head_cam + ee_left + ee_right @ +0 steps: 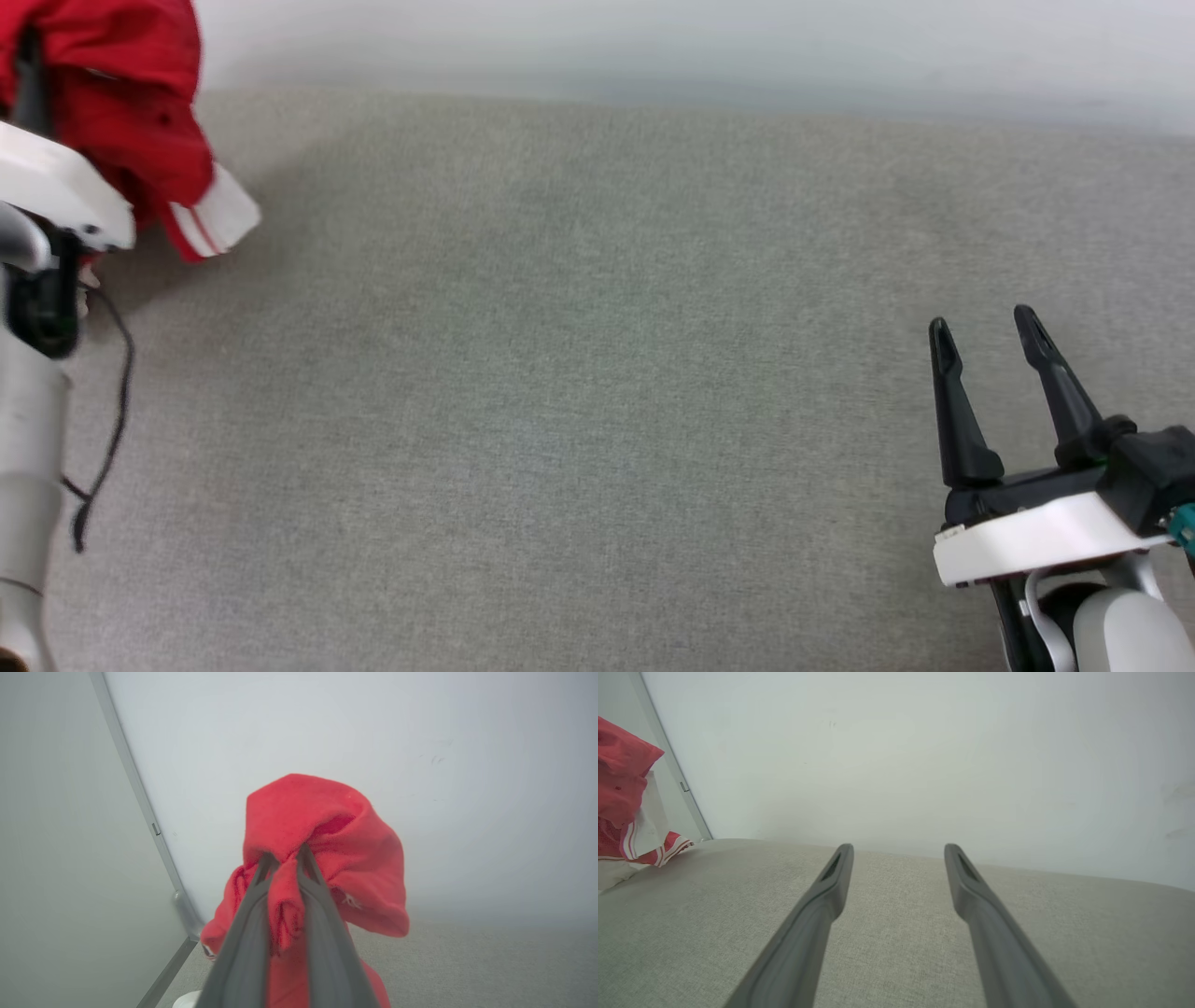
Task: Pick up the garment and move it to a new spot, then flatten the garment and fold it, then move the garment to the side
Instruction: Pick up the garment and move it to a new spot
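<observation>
Two grippers are shown, well apart from each other. In the left wrist view we see the left gripper (286,856) with its dark fingers drawn close together and clamped on a fold of the garment (327,849). A roll of red cloth is squeezed between them, and the rest bulges past the tips and hangs below. In the head view we find the garment at the upper left corner, bunched above the grey woven surface (597,392) and draped around the left arm's white housing (56,187), so that the cloth hides the fingertips there. A white cuff (219,219) with red stripes hangs at its lower edge over a soft shadow; we cannot tell whether it touches the surface. A black cable (117,392) dangles beside the left forearm. The right gripper (985,331) sits at the lower right, its fingers spread apart with grey weave visible between them. A pale wall (653,37) rises just behind the surface, and a metal strip (140,793) runs down it to the left of the garment.
</observation>
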